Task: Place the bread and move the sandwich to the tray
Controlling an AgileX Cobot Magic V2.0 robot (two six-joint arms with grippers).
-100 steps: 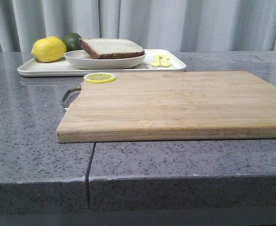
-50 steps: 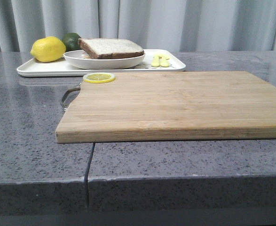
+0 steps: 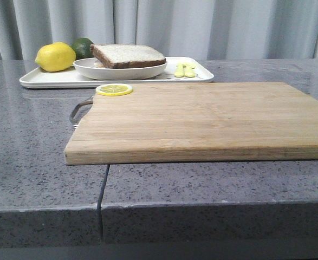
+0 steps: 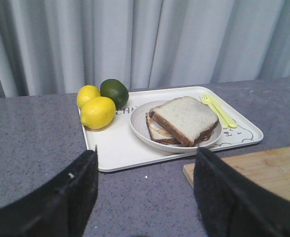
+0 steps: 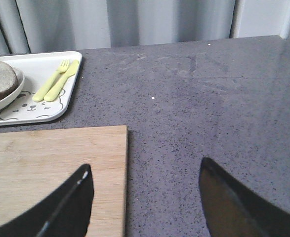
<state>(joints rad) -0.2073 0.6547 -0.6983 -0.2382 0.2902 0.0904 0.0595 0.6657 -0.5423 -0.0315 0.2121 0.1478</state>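
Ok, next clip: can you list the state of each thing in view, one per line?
Sandwich: assembled, top slice on, sitting on its plate.
Plate: on the tray.
Tray: holding plate, fruit and cutlery.
Lemons: whole, on the tray.
Lime: whole, behind the lemons.
Fork and knife: lying side by side on the tray.
Lemon slice: flat on the cutting board's corner.
Cutting board: otherwise bare.
Left end effector: open, empty.
Right end effector: open, empty.
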